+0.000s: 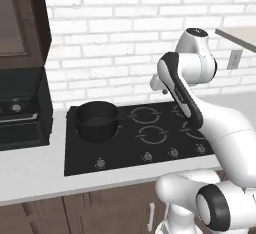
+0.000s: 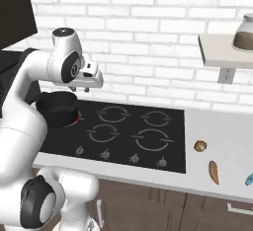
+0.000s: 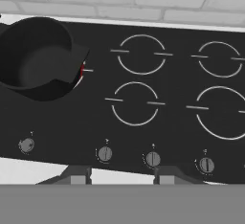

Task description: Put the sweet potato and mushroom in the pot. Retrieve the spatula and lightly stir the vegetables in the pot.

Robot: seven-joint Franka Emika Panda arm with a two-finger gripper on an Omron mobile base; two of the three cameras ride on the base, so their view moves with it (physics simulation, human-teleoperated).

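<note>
**Gripper empty over the stove, veg on the counter off to the side**

Nearest the gripper (image 3: 122,177): in the hand view its two finger tips (image 3: 76,176) rise at the bottom w/ a clear gap between them, spread apart, nothing in the gap. In the right base view the hand hangs above the stove's left part, up off the glass.

Just beyond the tips: a row of knobs (image 3: 105,153) along the front edge of the black stove top (image 3: 172,137), w/ a strip of pale counter (image 1: 35,170) in front of it. Past the knobs, four ring burners (image 3: 135,102).

Further on and to the left in the hand view: the pot (image 3: 36,58), black, round, upright on the far-left burner. A bit of red shows at its right edge. Inside looks bare as far as the dark lets me tell. In the right base view the pot (image 2: 58,107) sits below and left of the hand, partly behind the arm.

Well apart from the gripper, on the counter right of the stove: a small round brown mushroom (image 2: 200,146), then the sweet potato (image 2: 213,172) nearer the front edge, orange-tan, elongated. Right of that, at the picture's edge, the teal tip of the spatula (image 2: 249,179).

Furthest: white brick wall (image 2: 148,37), a shelf (image 2: 222,57) w/ a jar (image 2: 243,33) on it.
</note>
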